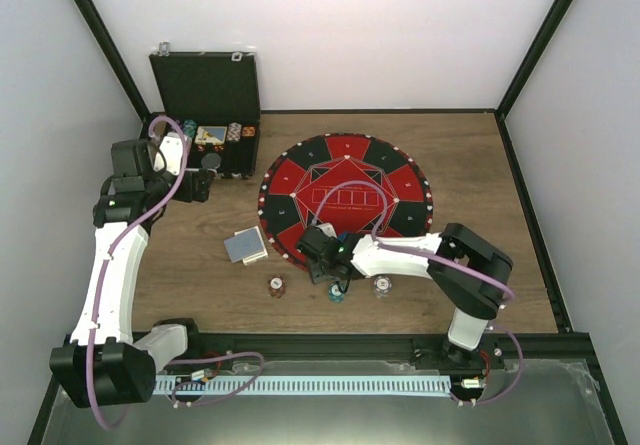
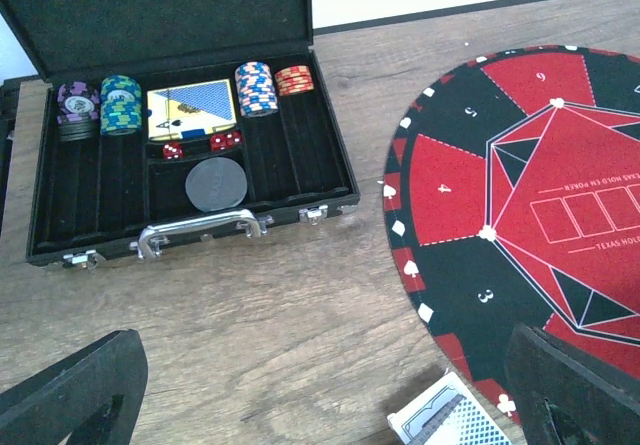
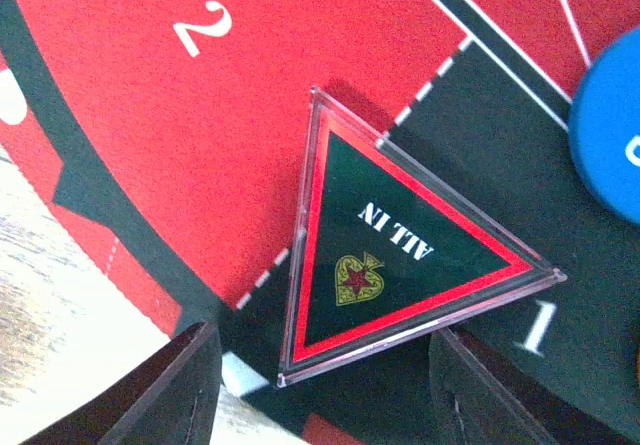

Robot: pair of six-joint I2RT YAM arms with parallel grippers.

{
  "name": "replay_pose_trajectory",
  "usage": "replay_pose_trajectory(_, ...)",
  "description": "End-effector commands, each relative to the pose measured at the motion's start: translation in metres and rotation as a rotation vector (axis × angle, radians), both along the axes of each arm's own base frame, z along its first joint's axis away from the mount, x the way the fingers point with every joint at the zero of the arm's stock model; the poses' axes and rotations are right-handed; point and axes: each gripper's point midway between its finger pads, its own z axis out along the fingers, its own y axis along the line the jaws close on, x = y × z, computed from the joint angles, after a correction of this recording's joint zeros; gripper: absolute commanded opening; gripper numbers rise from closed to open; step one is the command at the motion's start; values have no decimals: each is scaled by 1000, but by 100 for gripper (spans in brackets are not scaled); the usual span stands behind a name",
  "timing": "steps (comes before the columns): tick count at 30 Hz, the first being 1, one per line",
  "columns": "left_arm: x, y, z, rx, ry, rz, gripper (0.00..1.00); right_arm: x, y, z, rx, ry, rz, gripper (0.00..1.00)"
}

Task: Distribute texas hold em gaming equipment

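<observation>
Right wrist: clear triangular red-edged ALL IN marker [image 3: 386, 250]

You'll find the open case [image 1: 205, 85] at the counter's [image 1: 480, 165] far left, chip stacks [image 2: 255, 87] in its back compartments. The round mat [image 1: 345, 190] lies centre, the card deck [image 1: 245, 246] just left of it, three chips [image 1: 276, 286] before its near edge (the triangular marker [image 3: 390, 255] rests on the mat, a disc [image 3: 610, 135] beside it).

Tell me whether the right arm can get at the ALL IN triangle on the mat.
Probably yes. The right gripper hangs just over the ALL IN triangle, jaws open either side of its near corner; nothing lies on it, and the blue disc lies apart.
</observation>
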Motion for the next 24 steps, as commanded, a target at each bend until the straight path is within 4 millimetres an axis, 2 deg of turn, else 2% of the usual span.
replay_pose_trajectory(1,-3,-2,15,-10,-37,-9,100,17,12,7,-3,-36,5,57)
replay_pose_trajectory(8,-6,-1,15,-16,-27,0,100,38,24,6,9,-51,32,47)
replay_pose_trajectory(13,-10,-1,13,-10,-22,1,100,58,43,7,17,-80,80,44)
replay_pose_trajectory(17,-13,0,9,-5,-8,5,100,80,65,5,-5,-111,133,43)
replay_pose_trajectory(24,-17,1,7,3,1,9,100,123,86,-1,-4,-126,171,42)
